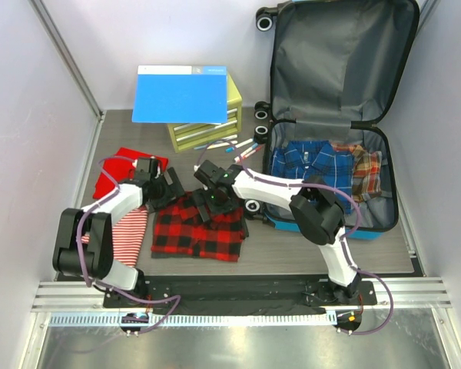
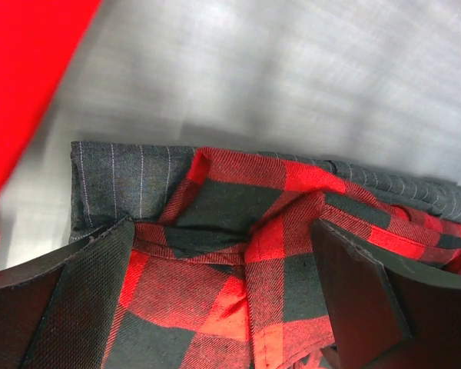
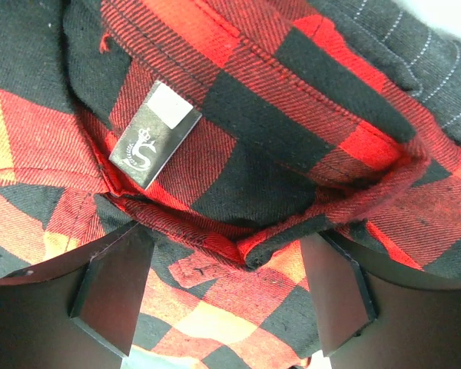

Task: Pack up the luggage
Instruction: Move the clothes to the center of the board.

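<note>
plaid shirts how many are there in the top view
3. The red-and-black plaid shirt lies on the table left of the luggage; the blue plaid shirt is in its lower half; the orange-brown plaid shirt is beside it on the right. Others may be hidden beneath.

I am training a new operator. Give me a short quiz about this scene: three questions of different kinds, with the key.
1. True or false: the luggage lies open, with plaid shirts inside.
2. Which garment lies under the left gripper and the right gripper? A: a blue plaid shirt. B: the red-and-black plaid shirt. C: a striped cloth.
3. What rests on top of the yellow-green drawer box?
Key: 1 true; 2 B; 3 the blue folder.
</note>
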Tool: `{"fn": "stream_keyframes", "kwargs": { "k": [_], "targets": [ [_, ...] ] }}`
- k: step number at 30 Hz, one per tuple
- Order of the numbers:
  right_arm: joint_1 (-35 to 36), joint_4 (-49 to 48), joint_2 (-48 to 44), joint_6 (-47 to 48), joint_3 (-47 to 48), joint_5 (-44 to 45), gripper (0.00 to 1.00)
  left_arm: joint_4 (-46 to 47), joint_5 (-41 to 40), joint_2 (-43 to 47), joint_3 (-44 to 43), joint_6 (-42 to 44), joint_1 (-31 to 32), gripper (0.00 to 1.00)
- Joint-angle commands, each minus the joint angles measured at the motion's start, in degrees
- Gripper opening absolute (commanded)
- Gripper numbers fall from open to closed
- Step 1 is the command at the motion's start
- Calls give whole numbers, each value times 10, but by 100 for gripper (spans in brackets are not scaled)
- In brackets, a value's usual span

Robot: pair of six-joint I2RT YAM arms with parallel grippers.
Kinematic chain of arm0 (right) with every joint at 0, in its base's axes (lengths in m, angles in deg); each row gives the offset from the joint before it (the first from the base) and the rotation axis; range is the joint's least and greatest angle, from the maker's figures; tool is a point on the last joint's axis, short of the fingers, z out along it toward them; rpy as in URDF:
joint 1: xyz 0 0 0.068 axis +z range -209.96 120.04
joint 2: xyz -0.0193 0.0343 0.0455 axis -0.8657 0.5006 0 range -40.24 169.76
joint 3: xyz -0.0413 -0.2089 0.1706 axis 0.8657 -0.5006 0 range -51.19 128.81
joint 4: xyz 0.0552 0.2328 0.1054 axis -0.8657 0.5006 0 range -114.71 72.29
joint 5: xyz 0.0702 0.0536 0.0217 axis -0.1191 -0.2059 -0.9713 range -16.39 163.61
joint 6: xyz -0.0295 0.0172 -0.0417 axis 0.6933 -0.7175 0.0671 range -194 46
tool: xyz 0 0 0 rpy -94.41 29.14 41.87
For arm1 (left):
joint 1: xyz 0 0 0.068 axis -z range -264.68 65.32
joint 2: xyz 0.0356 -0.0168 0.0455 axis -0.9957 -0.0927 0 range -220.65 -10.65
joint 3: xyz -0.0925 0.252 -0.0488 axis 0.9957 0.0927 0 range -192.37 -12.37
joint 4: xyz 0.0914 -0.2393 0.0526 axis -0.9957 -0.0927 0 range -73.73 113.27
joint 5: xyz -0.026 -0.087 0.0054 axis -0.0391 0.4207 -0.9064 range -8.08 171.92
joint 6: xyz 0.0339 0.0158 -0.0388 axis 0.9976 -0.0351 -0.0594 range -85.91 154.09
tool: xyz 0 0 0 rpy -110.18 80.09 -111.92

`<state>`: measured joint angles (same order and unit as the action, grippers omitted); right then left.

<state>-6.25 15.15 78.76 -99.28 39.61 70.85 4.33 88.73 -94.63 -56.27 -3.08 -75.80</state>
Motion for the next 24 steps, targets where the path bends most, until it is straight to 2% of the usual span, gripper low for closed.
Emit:
{"fn": "stream_keyframes", "kwargs": {
  "k": [1, 11, 15, 20, 24],
  "targets": [
    [-29, -35, 58, -6, 29, 44, 81, 50, -5, -48, -29, -9, 2, 98],
    [-82, -23, 134, -7, 161, 5, 81, 44, -35, -150, -169, 12, -2, 98],
    [-90, -7, 140, 22, 219, -9, 81, 31, -33, -166, -212, 25, -5, 98],
    [-95, 38, 85, 30, 263, -8, 82, 5, -35, -147, -233, 46, -6, 99],
    [-104, 51, 3, 7, 206, 13, 83, -15, -43, -118, -232, 66, -5, 99]
  ]
}}
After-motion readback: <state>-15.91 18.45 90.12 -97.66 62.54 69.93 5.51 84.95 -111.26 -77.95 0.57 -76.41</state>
